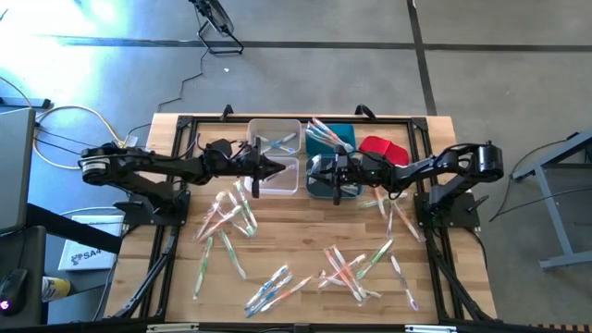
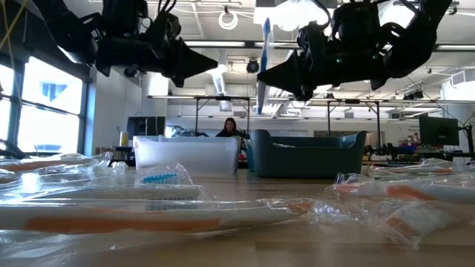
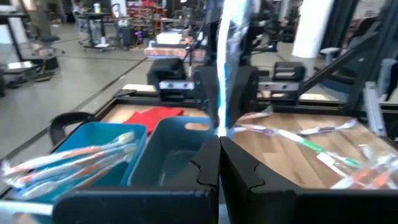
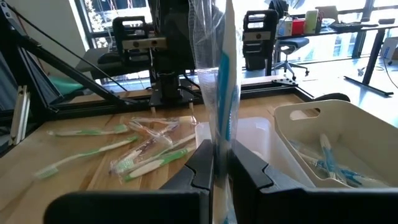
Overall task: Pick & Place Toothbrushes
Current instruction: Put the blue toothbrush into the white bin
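Midway over the bins, the right gripper (image 1: 319,176) pinches an upright, blue-accented wrapped toothbrush (image 2: 265,63) for sorting, while the left gripper (image 1: 275,169), fingers together, faces it; other toothbrushes (image 1: 347,268) litter the table (image 1: 296,236).

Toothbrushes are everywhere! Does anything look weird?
Yes. Wrapped toothbrushes lie scattered at all angles across the table instead of in the bins. A red piece beside the teal bin is no toothbrush.
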Motion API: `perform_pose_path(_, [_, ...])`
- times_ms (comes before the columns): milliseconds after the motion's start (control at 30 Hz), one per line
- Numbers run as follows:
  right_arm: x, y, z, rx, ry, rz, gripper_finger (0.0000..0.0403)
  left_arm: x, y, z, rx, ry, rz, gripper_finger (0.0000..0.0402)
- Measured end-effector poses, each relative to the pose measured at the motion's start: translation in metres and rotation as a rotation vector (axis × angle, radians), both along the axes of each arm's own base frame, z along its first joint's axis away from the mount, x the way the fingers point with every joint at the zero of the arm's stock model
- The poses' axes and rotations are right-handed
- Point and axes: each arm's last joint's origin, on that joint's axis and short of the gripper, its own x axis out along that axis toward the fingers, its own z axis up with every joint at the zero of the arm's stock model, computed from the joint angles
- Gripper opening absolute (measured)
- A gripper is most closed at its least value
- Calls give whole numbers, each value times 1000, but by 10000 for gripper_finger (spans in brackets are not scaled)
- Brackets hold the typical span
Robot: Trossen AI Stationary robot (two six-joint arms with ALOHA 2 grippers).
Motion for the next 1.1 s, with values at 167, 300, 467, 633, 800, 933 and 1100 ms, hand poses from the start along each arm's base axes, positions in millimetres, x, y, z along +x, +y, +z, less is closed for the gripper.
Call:
perform_pose_path(167, [0, 0, -1, -2, 9, 1, 18, 0, 1, 0, -5, 2, 25, 1])
perform_pose_path(300, [0, 0, -1, -3, 10, 1, 18, 0, 1, 0, -28, -6, 26, 2])
perform_pose_path(467, [0, 0, -1, -3, 10, 1, 18, 0, 1, 0, -43, -8, 52, 38])
perform_pose_path(633, [0, 0, -1, -7, 11, 1, 18, 0, 1, 3, -41, -32, 53, 105])
perform_pose_path(800, [0, 0, -2, -20, 18, 3, 18, 0, 1, 3, -51, -34, 40, 152])
perform_pose_path(933, [0, 0, -2, -21, 19, 2, 19, 0, 1, 4, -61, -55, 39, 161])
perform_pose_path(1100, [0, 0, -2, -21, 19, 3, 19, 14, 4, 6, -60, -54, -1, 161])
